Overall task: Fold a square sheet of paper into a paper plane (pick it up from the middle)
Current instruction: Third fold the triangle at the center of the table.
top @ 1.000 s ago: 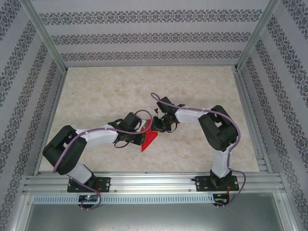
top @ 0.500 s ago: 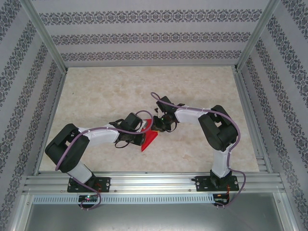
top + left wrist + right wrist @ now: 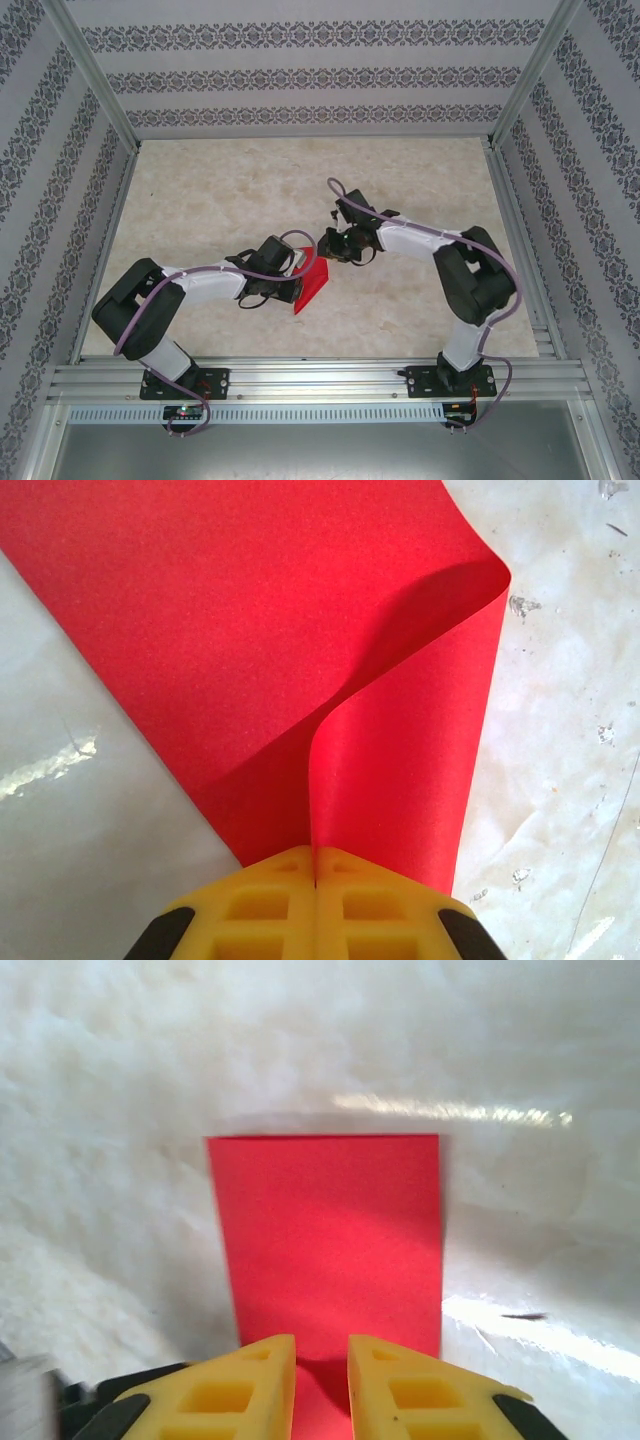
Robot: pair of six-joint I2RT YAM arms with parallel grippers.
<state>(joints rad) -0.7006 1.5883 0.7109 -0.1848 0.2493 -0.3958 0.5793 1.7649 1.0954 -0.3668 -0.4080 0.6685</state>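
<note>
Left wrist view is showing the left gripper [image 3: 316, 858] pinching the curled square sheet of paper [image 3: 250, 630] tight mid-desk [image 3: 200, 190]; the right gripper [image 3: 322, 1350] is hovering slightly parted, holding nothing.

Sheets of paper: one red sheet of paper [image 3: 311, 285] is lying on the table [image 3: 420, 180], and it is serving as the reference point.

Tables: one is bearing the sheet.

Robot arms: two are standing by, the left arm [image 3: 190, 285] to the left of the sheet and the right arm [image 3: 440, 250] to its right.

Grippers: two are showing, one per arm, with the left gripper [image 3: 298, 275] at the sheet's left edge and the right gripper [image 3: 331, 245] just beyond its far corner.

Purple cables [image 3: 205, 268]: two are running along the arms, one on each side of the sheet.

Patterned walls [image 3: 320, 80]: three are enclosing the table, left, right and beyond the sheet.
</note>
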